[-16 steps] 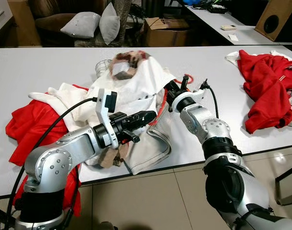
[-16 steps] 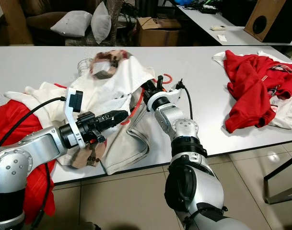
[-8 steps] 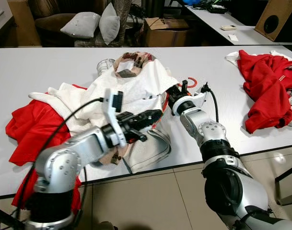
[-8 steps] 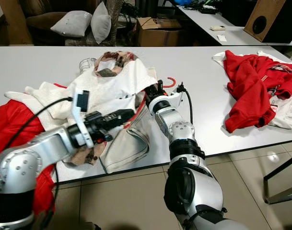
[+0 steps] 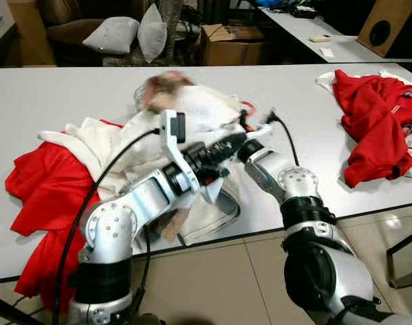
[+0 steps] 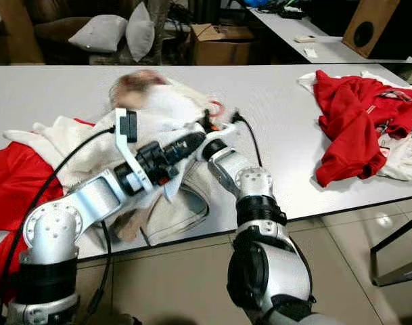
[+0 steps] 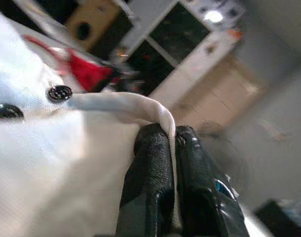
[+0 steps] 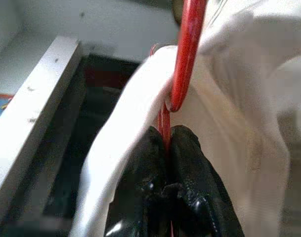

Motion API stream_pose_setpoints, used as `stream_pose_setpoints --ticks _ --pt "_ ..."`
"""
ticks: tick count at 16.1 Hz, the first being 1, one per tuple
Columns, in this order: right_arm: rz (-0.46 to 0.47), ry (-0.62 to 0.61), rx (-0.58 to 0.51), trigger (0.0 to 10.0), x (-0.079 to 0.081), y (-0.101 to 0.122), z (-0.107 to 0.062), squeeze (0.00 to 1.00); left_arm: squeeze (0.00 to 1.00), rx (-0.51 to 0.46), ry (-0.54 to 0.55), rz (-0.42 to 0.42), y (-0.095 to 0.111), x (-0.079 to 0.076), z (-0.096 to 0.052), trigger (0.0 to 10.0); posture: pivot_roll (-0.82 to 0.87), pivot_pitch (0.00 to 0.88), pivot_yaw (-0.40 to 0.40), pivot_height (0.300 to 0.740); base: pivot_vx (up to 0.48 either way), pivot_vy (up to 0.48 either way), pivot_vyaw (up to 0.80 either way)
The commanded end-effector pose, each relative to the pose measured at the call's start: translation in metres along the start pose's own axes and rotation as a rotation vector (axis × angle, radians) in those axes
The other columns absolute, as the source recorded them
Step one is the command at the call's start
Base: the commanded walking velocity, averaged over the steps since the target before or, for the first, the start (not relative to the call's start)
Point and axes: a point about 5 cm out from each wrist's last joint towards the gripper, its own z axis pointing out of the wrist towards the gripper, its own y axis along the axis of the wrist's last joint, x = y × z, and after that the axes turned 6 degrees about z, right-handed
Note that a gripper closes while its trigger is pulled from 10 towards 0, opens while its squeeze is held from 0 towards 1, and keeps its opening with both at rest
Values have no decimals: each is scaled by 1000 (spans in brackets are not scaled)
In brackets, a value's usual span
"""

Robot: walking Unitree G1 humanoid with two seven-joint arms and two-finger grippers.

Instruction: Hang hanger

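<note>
A white garment (image 5: 192, 108) lies heaped in the middle of the white table (image 5: 70, 88), its patterned collar end blurred. In the left wrist view my left gripper (image 7: 172, 136) is shut on the garment's hemmed edge (image 7: 115, 101), next to two dark buttons. My left gripper (image 5: 236, 141) is lifted over the cloth, close beside my right gripper (image 5: 246, 127). The right gripper (image 8: 166, 133) is shut on the thin red hanger (image 8: 187, 54), which runs inside the white fabric. Only the hanger's red hook (image 6: 216, 106) sticks out of the garment.
A red garment (image 5: 43, 183) hangs over the table's near left edge under the white one. More red clothing (image 5: 375, 122) lies at the right end. Behind the table stand a cardboard box (image 5: 233, 44), pillows (image 5: 114, 34) and a speaker (image 5: 388, 27).
My left gripper has risen and reached forward to the right gripper, pulling the garment's edge with it. The right gripper and hanger shifted slightly left and away; the collar end moved.
</note>
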Motion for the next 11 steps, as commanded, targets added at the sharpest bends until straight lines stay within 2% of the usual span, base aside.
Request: stream_pose_setpoints --ticks 1,2,4,5,6,8,10,11 --pt "58 29 -15 10000 1 -1 -4 0 0 130 4 77 -14 -3 -2 0 86 26 -62 740 0 0 0" --pt "58 29 -15 10000 1 -1 -4 0 0 130 4 77 -14 -3 -2 0 86 26 -62 740 0 0 0" --pt "48 15 -97 10000 0 17 -12 0 0 128 19 38 -15 -1 -14 0 86 26 -62 740 0 0 0" --pt "30 6 -143 10000 1 29 -19 0 0 92 91 61 -5 12 -27 0 86 23 -61 740 0 0 0" --pt "30 5 -159 10000 1 33 -22 0 0 80 118 74 0 17 -33 0 86 23 -61 740 0 0 0" --pt "52 -5 -207 10000 0 47 -32 0 0 74 223 198 19 36 -59 0 97 22 -74 740 0 0 0" --pt "42 -8 -212 10000 0 50 -36 0 0 55 362 317 36 55 -78 0 100 21 -78 740 0 0 0" --pt "43 -8 -214 10000 0 50 -37 0 0 52 381 357 41 58 -81 157 98 20 -75 740 0 0 0"
